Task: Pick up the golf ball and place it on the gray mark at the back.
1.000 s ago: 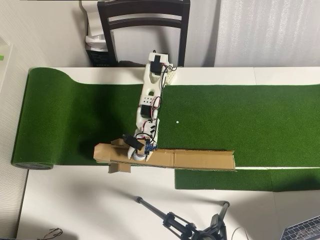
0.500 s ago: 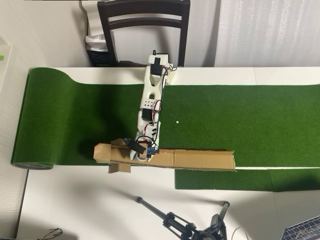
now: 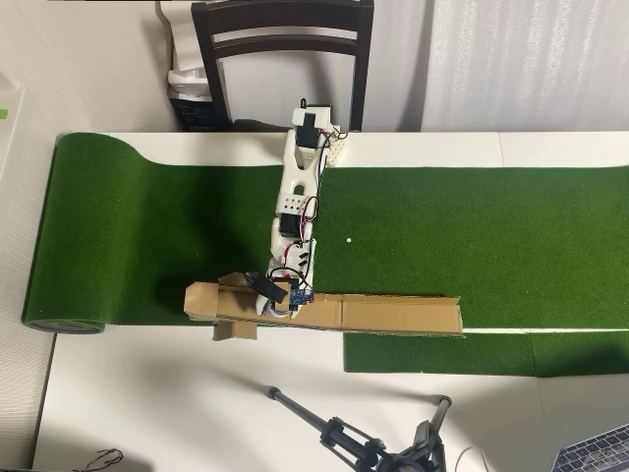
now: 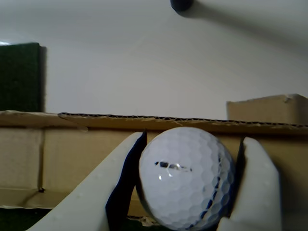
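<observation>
In the wrist view the golf ball (image 4: 185,178), white and dimpled with a dark print, sits between my two white fingers (image 4: 96,202), which press on both of its sides. My gripper (image 4: 192,144) is shut on it just in front of a tan cardboard wall (image 4: 72,149). In the overhead view the arm reaches down from its base to the gripper (image 3: 269,299) at the left part of the cardboard strip (image 3: 393,315). There the gripper covers the ball. The gray mark is hidden in both views.
A green turf mat (image 3: 472,236) covers the table, with a tiny white dot (image 3: 348,239) on it right of the arm. A dark chair (image 3: 283,39) stands behind the base. A tripod (image 3: 344,433) and a laptop corner (image 3: 600,452) lie at the front.
The arm has stretched a little further toward the cardboard strip, carrying the gripper slightly down and right in the overhead view. Over the last half second it has stayed almost still.
</observation>
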